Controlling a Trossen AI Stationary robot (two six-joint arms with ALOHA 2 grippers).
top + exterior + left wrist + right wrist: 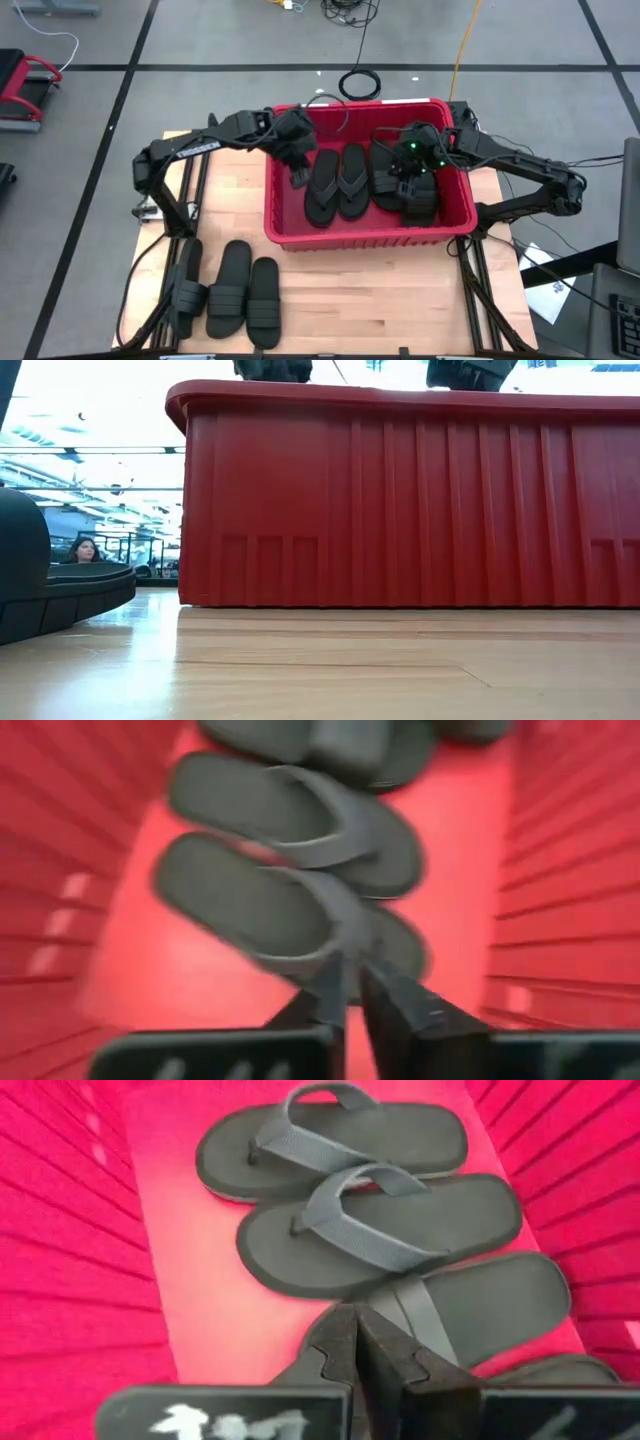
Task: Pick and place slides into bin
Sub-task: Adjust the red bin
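Two dark, near-black arms, slim links joined by bulkier rounded housings. The left arm [200, 145] carries pale lettering along its link. The right arm [520, 165] shows small green lights glowing at its wrist, thin black cables trailing. Each wrist view shows black, angular, notched fingers [375, 1350].

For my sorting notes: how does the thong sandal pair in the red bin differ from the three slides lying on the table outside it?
The thong sandal pair has thin Y-shaped straps; the three slides on the table have wide band straps. The thong pair already lies inside the red bin, side by side between both grippers; the three slides lie on the bare wood at the table's front left, not yet placed. All are matte black and lie flat, sole down, except the leftmost slide on the table, which is tipped on its side.
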